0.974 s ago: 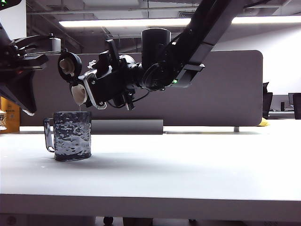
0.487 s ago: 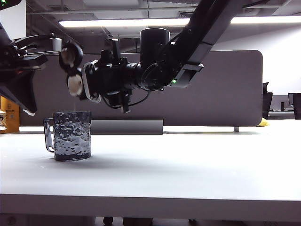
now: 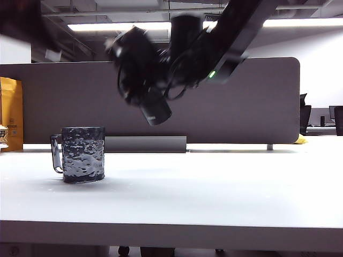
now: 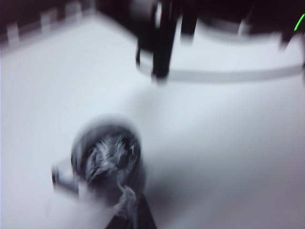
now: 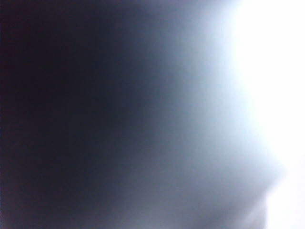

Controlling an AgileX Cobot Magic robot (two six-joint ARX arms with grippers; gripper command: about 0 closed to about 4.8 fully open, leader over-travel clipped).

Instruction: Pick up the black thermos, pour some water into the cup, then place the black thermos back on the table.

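The black thermos [image 3: 156, 111] hangs in the air above the table [image 3: 214, 187], up and to the right of the cup, tilted with its base down and its lid end up and to the left. My right gripper [image 3: 140, 72] is shut on its body; both are motion-blurred. The right wrist view is only a dark-to-white blur. The bumpy dark cup [image 3: 83, 154] stands on the table at the left, its handle to the left. In the left wrist view the cup [image 4: 107, 157] lies just beyond my left gripper [image 4: 133, 217], whose dark tips look together and hold nothing.
A dark grey partition [image 3: 257, 101] runs across the back of the table, with a low grey base strip [image 3: 144, 143]. An orange bag [image 3: 10, 112] stands at the far left. The thick front edge [image 3: 171, 227] of the table faces the camera.
The right arm has rolled the thermos from level over the cup toward upright and swung it up and right. The left arm has pulled up in the exterior view's top left.
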